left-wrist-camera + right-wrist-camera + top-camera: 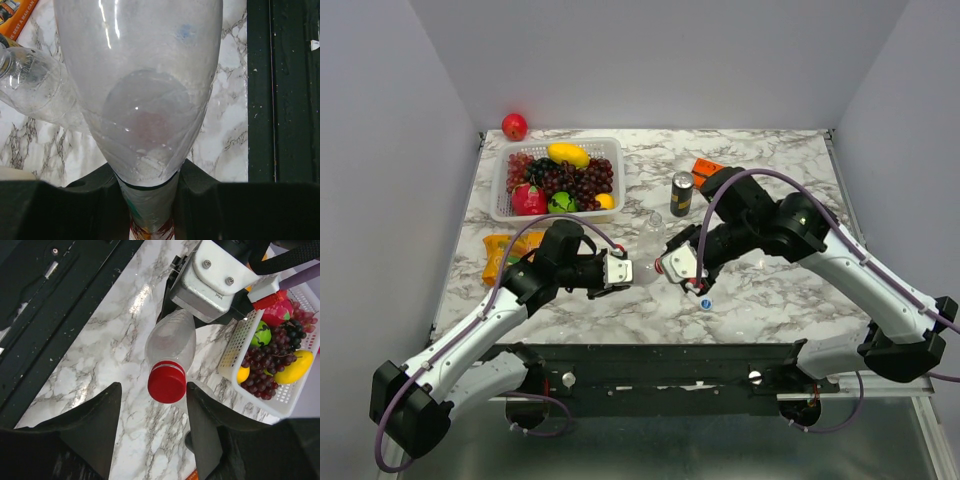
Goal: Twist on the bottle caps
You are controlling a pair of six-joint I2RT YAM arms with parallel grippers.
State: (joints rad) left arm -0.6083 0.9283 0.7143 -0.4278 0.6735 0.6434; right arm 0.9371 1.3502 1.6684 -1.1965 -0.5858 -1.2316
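While the left pincer (618,271) pinches the bottle (171,340) steeply tilted, cap end up, above the counter (770,290), its long axis points straight at the right pincer (153,390), whose spread fingers (100,412) flank the red cap (167,382) on its neck without gripping.

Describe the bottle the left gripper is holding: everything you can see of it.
The bottle is small, clear, thin plastic, apparently empty, with a bit of red label at its base end. A red cap with collar ring sits on its neck. Held steeply tilted, cap end up, above the marble table, its base end is clamped in the left gripper; its cap points between the open fingers of the right gripper.
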